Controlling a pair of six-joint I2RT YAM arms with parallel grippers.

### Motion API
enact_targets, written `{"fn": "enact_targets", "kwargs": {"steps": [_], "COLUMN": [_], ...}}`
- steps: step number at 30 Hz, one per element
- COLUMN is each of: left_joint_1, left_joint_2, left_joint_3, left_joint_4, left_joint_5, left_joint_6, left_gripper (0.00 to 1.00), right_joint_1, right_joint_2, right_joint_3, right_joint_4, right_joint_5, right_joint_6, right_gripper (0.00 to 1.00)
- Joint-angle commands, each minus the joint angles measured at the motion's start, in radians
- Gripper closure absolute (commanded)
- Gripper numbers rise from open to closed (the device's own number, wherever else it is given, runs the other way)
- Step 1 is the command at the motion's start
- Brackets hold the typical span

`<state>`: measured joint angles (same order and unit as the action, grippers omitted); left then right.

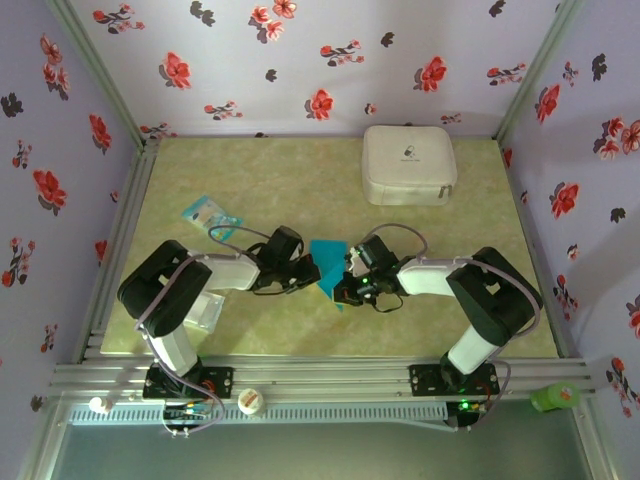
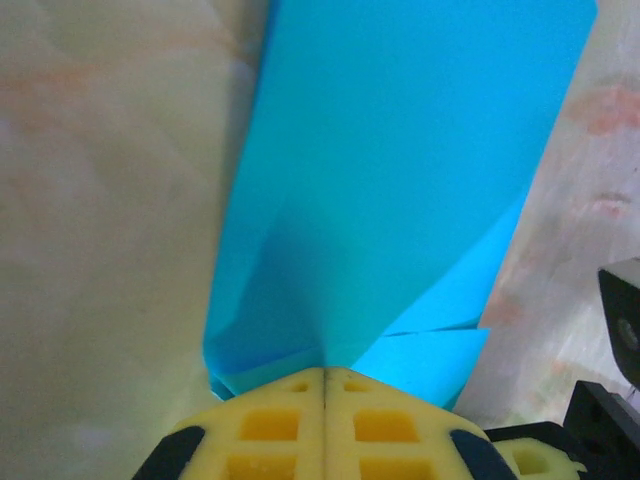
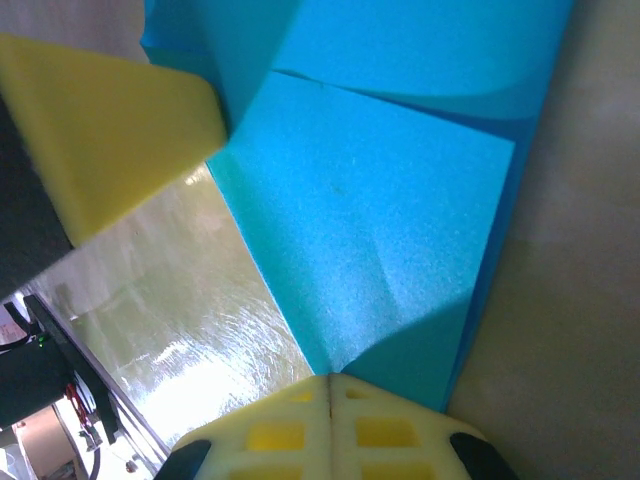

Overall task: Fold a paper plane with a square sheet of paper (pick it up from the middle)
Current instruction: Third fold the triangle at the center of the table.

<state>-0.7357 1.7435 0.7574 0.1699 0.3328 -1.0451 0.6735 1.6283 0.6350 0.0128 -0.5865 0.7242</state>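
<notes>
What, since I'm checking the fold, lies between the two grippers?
The teal paper lies between the left gripper and the right gripper, both shut on it, in the top view.

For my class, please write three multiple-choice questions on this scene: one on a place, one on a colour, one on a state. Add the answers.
1. Where does the white case stand on the table?
A. near left corner
B. far right
C. between the arms

2. What colour is the sheet of paper?
A. red
B. white
C. teal-blue

3. How are the left gripper and right gripper?
A. both shut on the paper
B. both open
C. both hovering, holding nothing

Answers: 1 B, the case sits by the back right edge; 2 C, it is teal-blue in every view; 3 A, each wrist view shows the jaws pressed together on a paper edge.
</notes>
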Motion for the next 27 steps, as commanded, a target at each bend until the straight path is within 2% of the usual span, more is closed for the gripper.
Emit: {"fn": "enact_targets", "kwargs": {"steps": [1, 8, 17, 23, 27], "left_joint_1": [0.046, 0.086, 0.09, 0.072, 0.035], "left_joint_2": [0.007, -0.001, -0.052, -0.137, -0.141], "left_joint_3": [-0.032, -0.012, 0.023, 0.025, 0.057], "left_joint_4": [-0.053, -0.083, -0.146, -0.149, -0.176], "left_joint_5": [-0.077, -0.077, -0.077, -0.11, -0.119], "left_joint_6": [0.023, 0.032, 0.058, 0.104, 0.139], "left_gripper": [1.0, 1.0, 1.0, 0.99, 0.99], "right_joint_1": [-0.006, -0.006, -0.006, -0.006, -0.006], "right_joint_2": [0.042, 0.039, 0.039, 0.045, 0.044], "right_joint_3": [-0.019, -0.018, -0.007, 0.005, 0.009], "right_joint_4": [-0.124, -0.131, -0.149, -0.157, -0.163], "right_joint_5": [0.084, 0.08, 0.073, 0.067, 0.068], "right_joint_6": [-0.026, -0.035, -0.067, -0.078, -0.08], "right_gripper": [1.0, 1.0, 1.0, 1.0, 1.0]}}
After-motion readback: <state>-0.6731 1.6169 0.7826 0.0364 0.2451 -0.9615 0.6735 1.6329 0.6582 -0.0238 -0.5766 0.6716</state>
